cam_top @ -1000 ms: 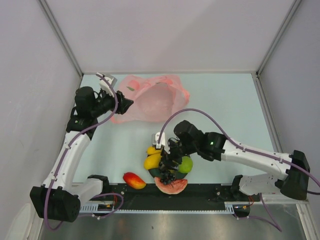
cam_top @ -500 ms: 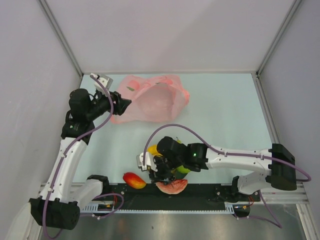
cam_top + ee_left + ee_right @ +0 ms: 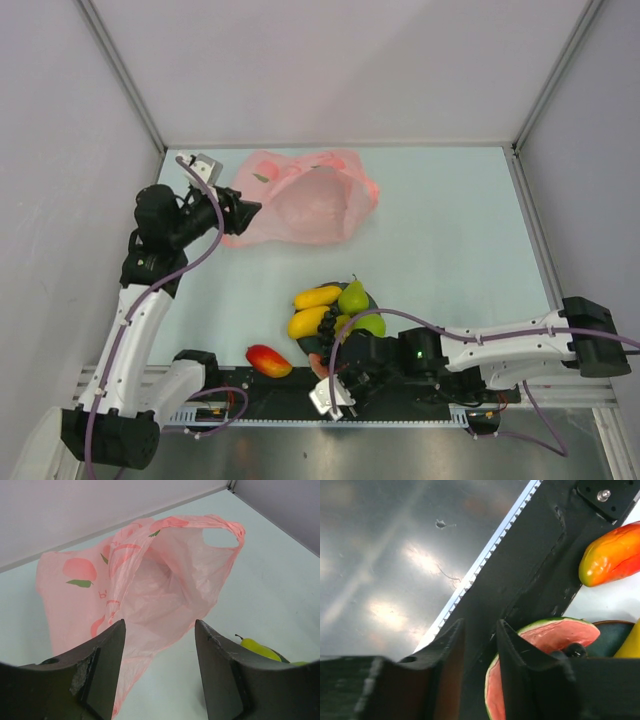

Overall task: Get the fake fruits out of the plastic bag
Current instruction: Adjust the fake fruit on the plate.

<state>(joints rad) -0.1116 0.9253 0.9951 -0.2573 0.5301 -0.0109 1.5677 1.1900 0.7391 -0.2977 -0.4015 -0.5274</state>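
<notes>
**A:** Judging from above, how much is out of the bag (image 3: 300,200)?

**B:** Most of it, I'd say. Two yellow fruits (image 3: 312,310), a pear (image 3: 352,297) and an apple (image 3: 371,325) are heaped on the plate (image 3: 607,635) near the front of the table (image 3: 450,220). A red mango (image 3: 268,360) lies just left of them. The right wrist view shows a watermelon slice (image 3: 545,637) at the plate's edge.

**A:** And the bag itself?

**B:** It's at the far left of the table, well apart from the heap, mouth gaping. The left wrist view looks into it and I see no fruit, though the folds hide some of it.

**A:** The end effectors?

**B:** The left end effector (image 3: 160,630) is spread wide held high at the bag's left side, gripping nothing. The right end effector (image 3: 481,627) is over the black rail (image 3: 520,570), fingers drawn close with a slim gap, empty.

**A:** So what's left?

**B:** Probably just checking that the bag is empty.
</notes>
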